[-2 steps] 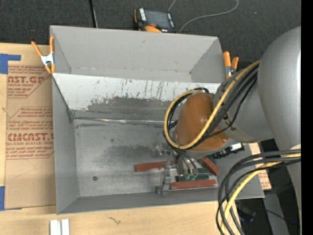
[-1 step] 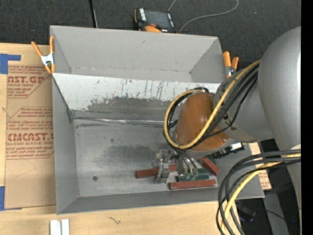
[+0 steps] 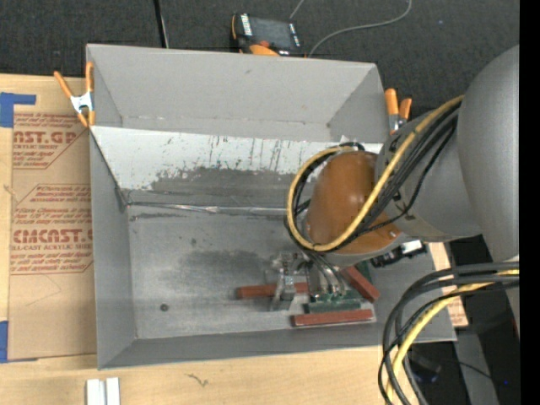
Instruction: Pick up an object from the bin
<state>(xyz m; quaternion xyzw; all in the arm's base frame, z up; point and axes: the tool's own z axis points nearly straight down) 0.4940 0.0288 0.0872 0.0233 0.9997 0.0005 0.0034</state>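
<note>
My gripper (image 3: 285,283) is low in the bin's front right part, under the orange cover on the wrist. It stands right over a thin red-brown bar (image 3: 256,293) that lies flat and runs left to right on the bin floor. The bar's right end is hidden behind the gripper. Just right of it lies a flat green piece with a red-brown front edge (image 3: 334,313), close to the front wall. A short red-brown bar (image 3: 364,283) lies slanted beyond that, partly under the arm.
The arm with its yellow and black cables covers the bin's right side. The bin's sloped back wall and bare grey floor take up the left and middle.
</note>
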